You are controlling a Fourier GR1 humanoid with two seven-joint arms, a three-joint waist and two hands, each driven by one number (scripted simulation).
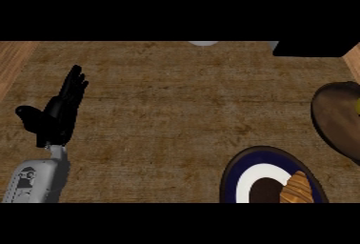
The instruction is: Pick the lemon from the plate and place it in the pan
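A dark brown round dish (336, 119) lies at the right edge, cut off by the frame. A sliver of yellow (358, 107) shows on it at the very edge; it may be the lemon, but too little shows to tell. At the lower right sits a round plate (235, 174) with a navy rim, a white ring and a brown centre. My left hand (56, 114) rests open at the far left, fingers straight and pointing up, far from both dishes. My right hand does not show.
A golden-brown croissant-like pastry (296, 189) lies on the navy plate. A black block (313, 47) stands at the top right, and a grey rounded object (204, 43) peeks in at the top edge. Lighter wood borders the counter at the far left and right.
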